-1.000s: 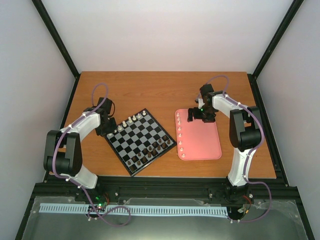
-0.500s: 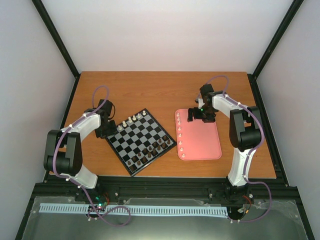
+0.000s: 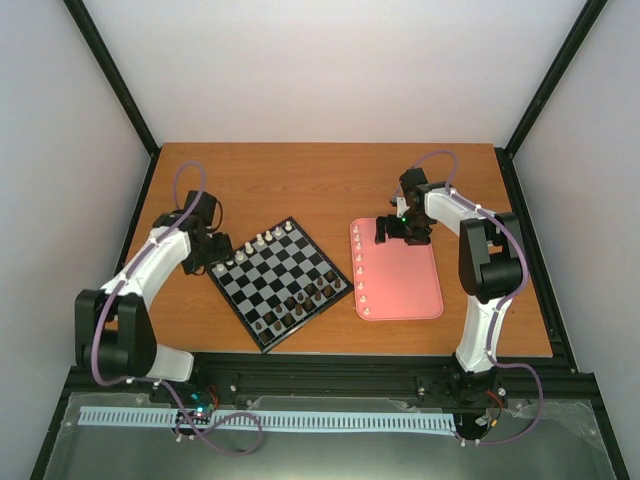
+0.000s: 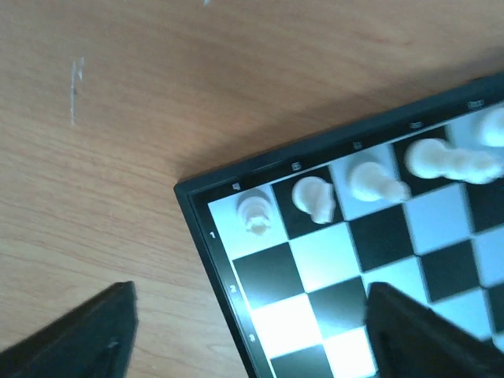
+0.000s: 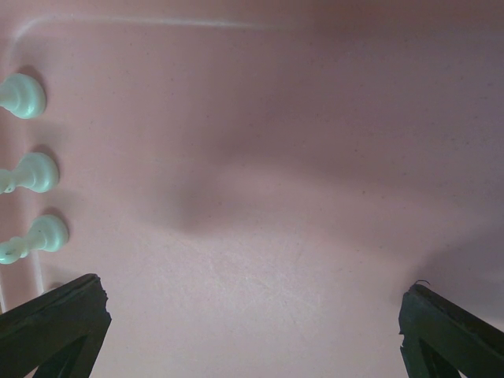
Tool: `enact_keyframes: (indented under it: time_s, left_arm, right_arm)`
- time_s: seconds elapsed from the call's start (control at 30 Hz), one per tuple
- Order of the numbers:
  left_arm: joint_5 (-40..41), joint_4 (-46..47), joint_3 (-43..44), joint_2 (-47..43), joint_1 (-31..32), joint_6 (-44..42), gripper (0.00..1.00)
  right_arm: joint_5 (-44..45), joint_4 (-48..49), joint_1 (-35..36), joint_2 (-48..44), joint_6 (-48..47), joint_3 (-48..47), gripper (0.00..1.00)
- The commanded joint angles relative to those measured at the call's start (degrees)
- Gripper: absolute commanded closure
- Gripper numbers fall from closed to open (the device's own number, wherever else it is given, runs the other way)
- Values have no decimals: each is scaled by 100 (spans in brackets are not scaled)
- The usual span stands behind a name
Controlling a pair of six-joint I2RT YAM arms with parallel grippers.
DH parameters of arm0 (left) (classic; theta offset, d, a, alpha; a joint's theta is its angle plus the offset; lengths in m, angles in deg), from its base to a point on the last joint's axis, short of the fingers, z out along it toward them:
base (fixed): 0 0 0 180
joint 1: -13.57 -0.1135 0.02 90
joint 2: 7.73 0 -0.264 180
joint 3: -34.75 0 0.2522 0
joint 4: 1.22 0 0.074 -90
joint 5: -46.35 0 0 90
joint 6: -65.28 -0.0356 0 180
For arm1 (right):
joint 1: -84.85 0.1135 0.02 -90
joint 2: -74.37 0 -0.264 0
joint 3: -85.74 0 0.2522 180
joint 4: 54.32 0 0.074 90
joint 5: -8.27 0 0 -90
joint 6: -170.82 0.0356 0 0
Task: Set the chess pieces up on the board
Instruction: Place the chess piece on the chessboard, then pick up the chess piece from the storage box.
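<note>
The board (image 3: 283,296) lies tilted left of centre, and its left corner (image 4: 206,236) fills the left wrist view. Several cream-white chess pieces (image 3: 256,241) stand along its far-left edge; a rook (image 4: 256,213), a knight (image 4: 315,198) and a bishop (image 4: 374,182) show close up. My left gripper (image 3: 208,256) (image 4: 252,335) hangs open over that corner, with nothing between its fingers. A column of white pawns (image 3: 360,268) stands on the pink tray's left side; three pawns (image 5: 30,173) show in the right wrist view. My right gripper (image 3: 396,231) (image 5: 252,335) is open above bare tray.
Dark brown pieces (image 3: 296,304) stand along the board's near-right edge. The pink tray (image 3: 410,275) lies right of the board. Black frame posts (image 3: 112,78) border the wooden table (image 3: 300,180).
My left gripper has opened and risen a little over the board's corner, leaving the white rook standing there. The right arm has not moved.
</note>
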Motion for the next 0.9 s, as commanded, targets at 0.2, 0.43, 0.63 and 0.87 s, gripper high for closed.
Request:
enact_keyframes:
  time_s: [0.2,0.43,0.63,0.87]
  left_arm:
    - [-723,-898,1643,-505,191,-305,0]
    - [-451,-1224,3387,597,1584,-251,0]
    - [-425,-1183,4299,1255,2105,-82,1]
    - [226,-1529,3938,787,2092,-406,2]
  right_arm:
    - [165,-118,62,-272,88,78,0]
    - [371,-230,63,-652,134,34,0]
    - [397,-270,63,-701,184,-265,0]
    - [517,-477,342,-254,181,-1105,1]
